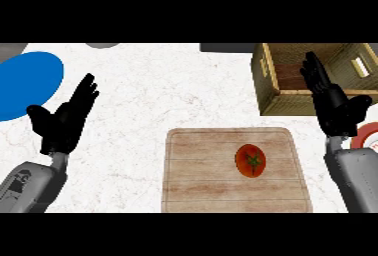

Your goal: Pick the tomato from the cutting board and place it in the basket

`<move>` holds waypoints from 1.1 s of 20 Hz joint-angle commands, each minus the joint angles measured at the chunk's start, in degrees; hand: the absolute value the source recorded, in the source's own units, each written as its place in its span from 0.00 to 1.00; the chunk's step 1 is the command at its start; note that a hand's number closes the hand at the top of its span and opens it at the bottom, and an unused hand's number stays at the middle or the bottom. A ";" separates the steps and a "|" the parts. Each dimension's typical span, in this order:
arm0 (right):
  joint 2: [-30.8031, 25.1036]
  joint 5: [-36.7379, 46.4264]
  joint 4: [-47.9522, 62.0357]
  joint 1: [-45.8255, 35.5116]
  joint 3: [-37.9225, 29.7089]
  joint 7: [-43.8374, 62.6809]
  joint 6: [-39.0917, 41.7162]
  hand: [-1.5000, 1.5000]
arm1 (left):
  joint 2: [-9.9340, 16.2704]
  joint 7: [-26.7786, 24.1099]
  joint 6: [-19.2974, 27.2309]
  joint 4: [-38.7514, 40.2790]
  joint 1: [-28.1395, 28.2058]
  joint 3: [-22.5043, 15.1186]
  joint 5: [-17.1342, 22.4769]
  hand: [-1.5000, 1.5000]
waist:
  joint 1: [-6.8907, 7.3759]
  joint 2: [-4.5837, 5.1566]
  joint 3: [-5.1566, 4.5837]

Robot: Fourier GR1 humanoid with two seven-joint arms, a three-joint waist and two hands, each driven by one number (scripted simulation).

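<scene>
- Landmark: the board [193, 172], pale wood, low in the head view on a white marbled counter [177, 85].
- Tomato [250, 160] lies on the board, right of its centre, well in from its right edge. Red, green stem scar facing up. It reads as an oval, long axis running toward the board's far and near edges.
- Basket [269, 80], a wooden open box, stands beyond the board's far right corner, apart from it. Nothing seen inside.
- Right hand [330, 102] hangs off the board's right side, past its far corner, fingers straight and pointing away, thumb out. It holds nothing. It overlaps the basket's right half in the view; whether it touches the basket I cannot tell.
- Left hand [65, 120] is off the board's left side, well apart, fingers straight and spread, holding nothing.
- Key relation: the tomato lies toward the robot and to the left of the right hand, well inside the board's right edge. The right hand is clearly the nearer; the left would have to cross about half the board.
- Judgement: the pick is not yet begun. The right hand likely needs to draw back, swing inward and come down across the tomato's short axis.
- Blue plate [26, 82] sits far left of the board; a red-and-white round thing [366, 136] shows at the right edge, mostly cut off.
</scene>
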 commanded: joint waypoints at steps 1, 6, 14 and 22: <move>1.41 -2.74 -3.74 0.10 2.66 -1.60 6.46 1.00 | 0.45 1.62 -0.57 0.53 4.28 0.85 0.46 0.50 | -1.01 -0.68 0.26; 10.94 -14.97 -12.43 -10.73 11.58 -7.82 22.67 1.00 | -2.55 6.69 -0.68 6.96 9.98 -4.21 1.31 0.50 | 4.17 -0.23 0.45; 10.23 8.34 -25.24 3.77 35.71 -15.23 21.37 0.00 | -2.05 6.61 -1.54 6.85 16.93 -3.94 2.25 0.50 | -1.97 -1.22 0.24; -6.56 25.75 -37.81 -5.15 23.04 -0.84 17.59 0.00 | -2.83 5.60 0.25 5.19 19.41 -2.91 2.11 0.50 | -4.24 -1.66 0.08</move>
